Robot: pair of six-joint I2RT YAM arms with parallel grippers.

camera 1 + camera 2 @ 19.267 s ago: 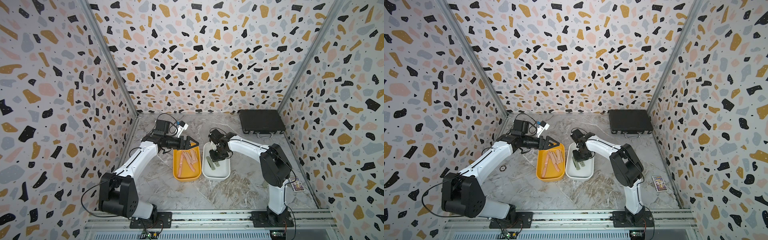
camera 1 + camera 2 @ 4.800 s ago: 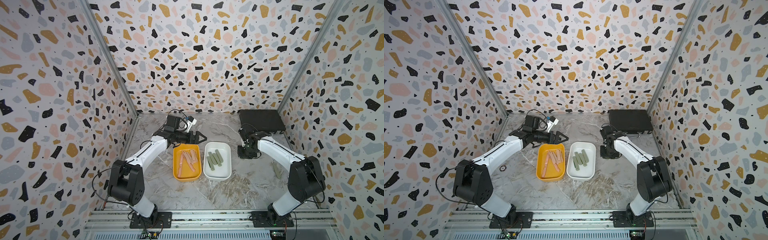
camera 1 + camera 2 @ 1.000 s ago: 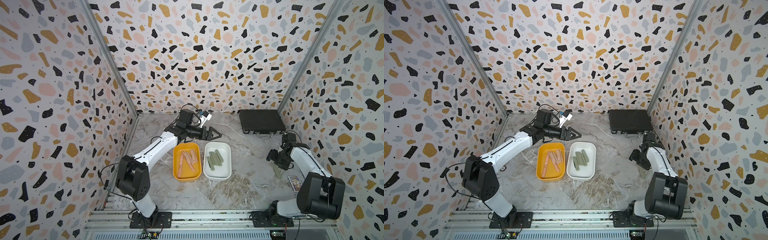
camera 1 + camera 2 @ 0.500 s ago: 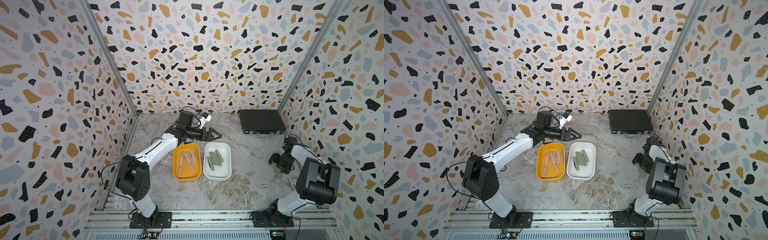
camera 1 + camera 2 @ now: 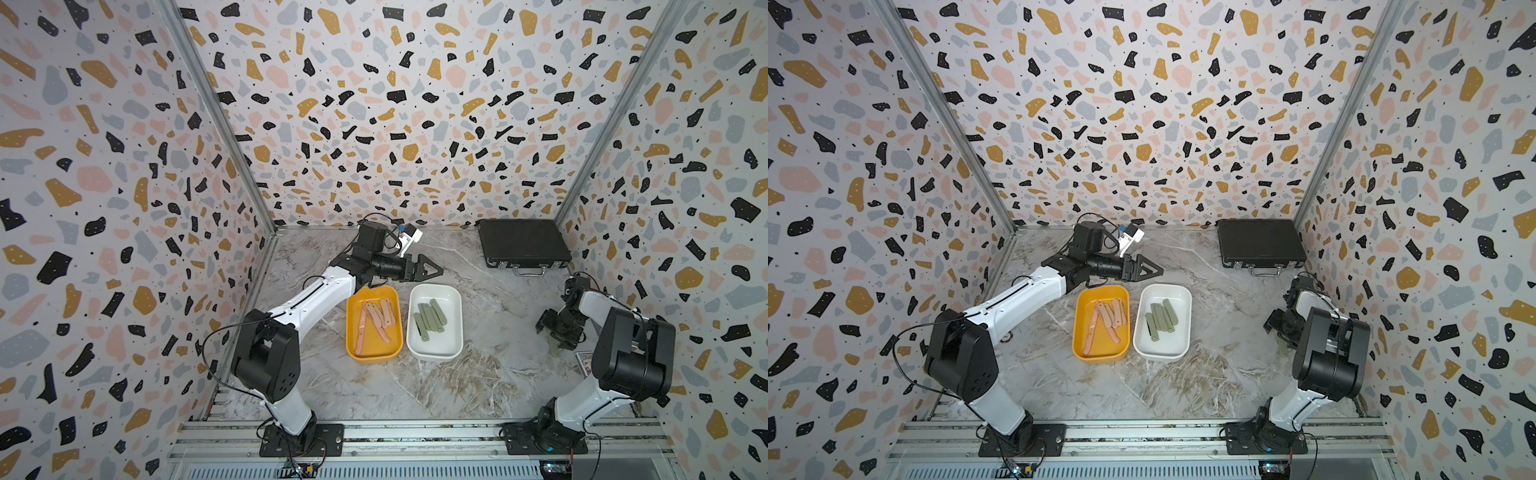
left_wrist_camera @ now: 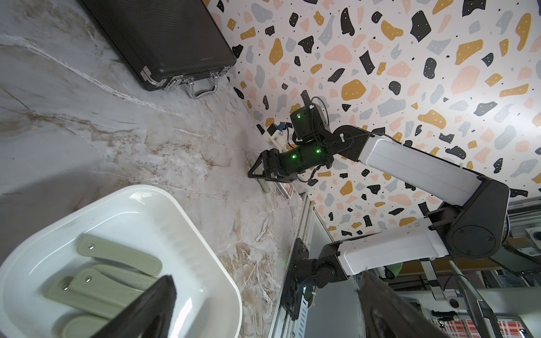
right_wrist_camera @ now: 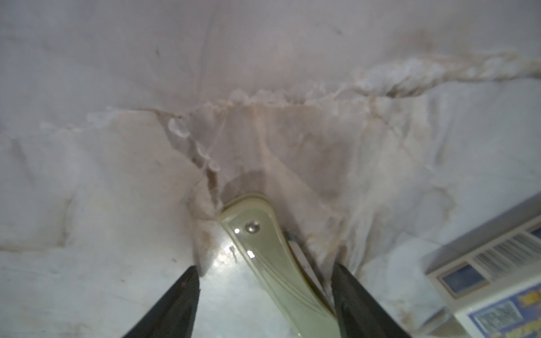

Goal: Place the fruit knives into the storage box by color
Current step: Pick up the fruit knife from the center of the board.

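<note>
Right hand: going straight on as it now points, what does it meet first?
Probably the green fruit knife, lying on the marble table between the right hand's spread fingers; depth is unclear.

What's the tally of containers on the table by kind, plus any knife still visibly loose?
orange tray: 1
white tray: 1
black carrying case: 1
small printed box: 1
loose green fruit knife: 1, lying on the table under the open right gripper
Total: 5
</note>
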